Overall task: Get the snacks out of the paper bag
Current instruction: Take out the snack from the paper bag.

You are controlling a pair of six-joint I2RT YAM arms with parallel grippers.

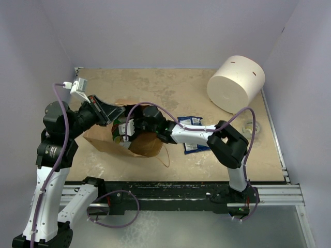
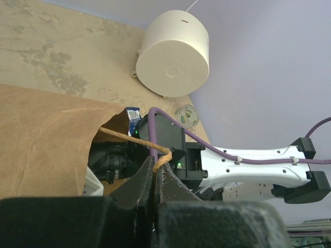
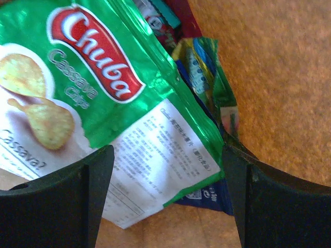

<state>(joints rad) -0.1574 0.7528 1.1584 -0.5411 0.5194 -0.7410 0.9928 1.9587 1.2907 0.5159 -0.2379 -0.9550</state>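
The brown paper bag [image 1: 145,144] lies on its side with its mouth facing right. My left gripper [image 2: 154,170] is shut on its tan loop handle [image 2: 129,138], holding the mouth up. My right gripper [image 3: 168,175] is inside the bag, open, its fingers [image 3: 77,196] on either side of a green cassava-chip packet [image 3: 103,88]. Under that packet lie a dark blue packet [image 3: 220,194], a yellow-green one [image 3: 201,72] and a red one [image 3: 173,20]. A blue-and-white packet [image 1: 192,135] lies on the table outside the bag, under my right arm.
A big white cylinder [image 1: 236,83] lies at the back right. A small round clear object [image 1: 253,128] sits near the right edge. Purple walls close in the table on three sides. My right forearm [image 2: 248,165] stretches across in front of the bag's mouth.
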